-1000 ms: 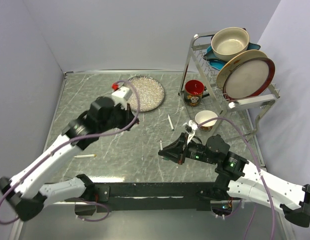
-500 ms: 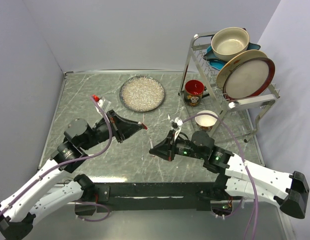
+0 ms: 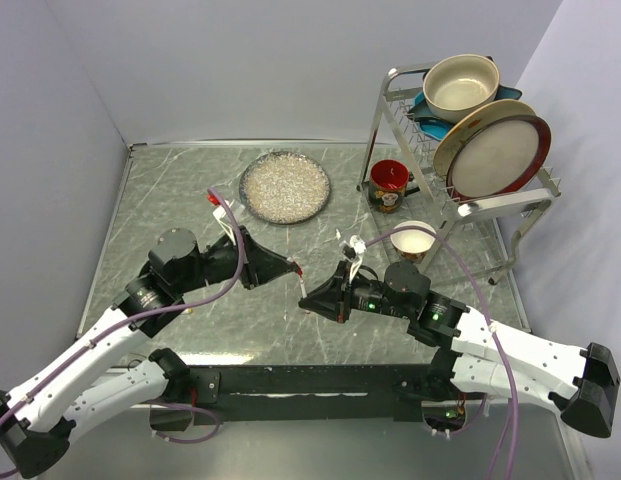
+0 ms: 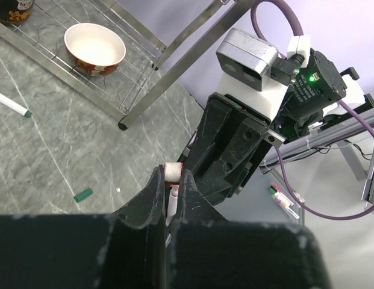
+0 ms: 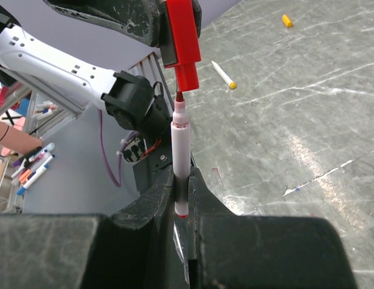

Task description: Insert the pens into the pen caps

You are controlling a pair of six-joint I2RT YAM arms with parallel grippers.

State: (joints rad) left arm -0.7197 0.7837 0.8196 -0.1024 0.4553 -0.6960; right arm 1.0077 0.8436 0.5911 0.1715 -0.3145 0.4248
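My right gripper point(image 5: 183, 176) is shut on a white pen point(image 5: 180, 156) with a red tip and holds it upright. My left gripper point(image 4: 172, 176) is shut on the red cap point(image 5: 182, 42). The cap's open end sits just above the pen's tip, lined up with it and barely apart. In the top view the two grippers meet at mid-table, left point(image 3: 293, 269) and right point(image 3: 308, 296). A yellow-tipped pen point(image 5: 223, 74) and an orange cap point(image 5: 286, 20) lie on the table. A green-tipped pen point(image 4: 10, 104) and a green cap point(image 4: 83, 194) lie there too.
A glittery round plate point(image 3: 284, 186) lies at the back of the table. A red mug point(image 3: 390, 185) and a small bowl point(image 3: 414, 238) stand by the dish rack point(image 3: 470, 130) at the right, which holds a plate and a bowl.
My left arm swung from beside the plate down to mid-table with the red cap, closing on the pen tip. My right gripper moved left with the pen, then held still.
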